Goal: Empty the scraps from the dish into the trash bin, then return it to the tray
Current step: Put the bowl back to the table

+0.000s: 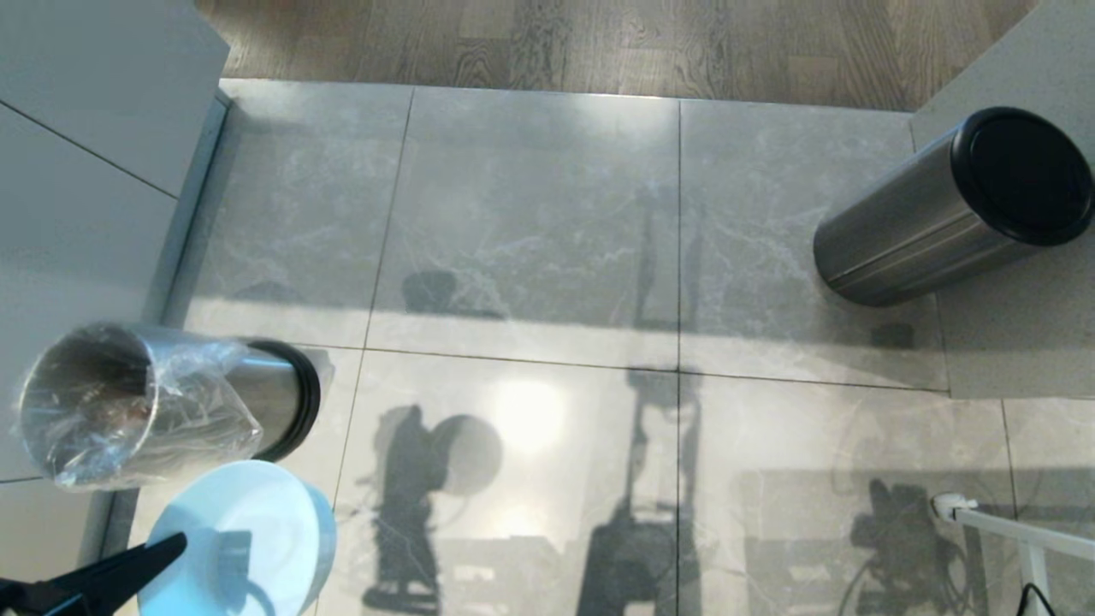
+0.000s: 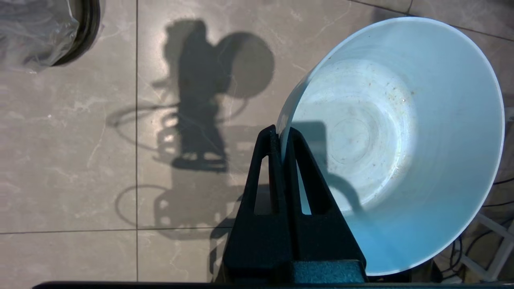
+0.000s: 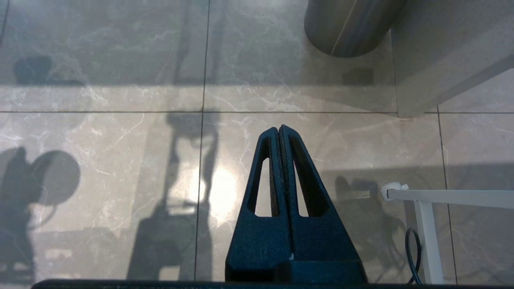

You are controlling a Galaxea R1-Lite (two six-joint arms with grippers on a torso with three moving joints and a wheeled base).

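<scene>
Two grippers show, and only one carries anything. Our left gripper (image 2: 283, 134) pinches the rim of the dish (image 2: 397, 140), one finger inside the wall and one outside, clamped tight on it. We see the dish as a small round bowl, smooth and plain, white shading to pale blue where our own shadow falls across it. Its inside is bare of food; only faint specks and a dull smear cling to the bottom, though we cannot say for sure what they are. In the head view the dish (image 1: 248, 535) hangs above the grey tiled floor (image 1: 530, 257), just beside the trash bin (image 1: 162, 402) and not touching it. That bin is a brushed-steel cylinder with a black base ring and a crinkled clear liner folded over its rim; something brownish lies inside, too dim for us to name. Our right gripper (image 3: 280, 129) hangs over bare tile with its fingers pressed together and nothing between them. Well apart to the right stands a steel cylinder with a flat black top (image 1: 958, 205).
</scene>
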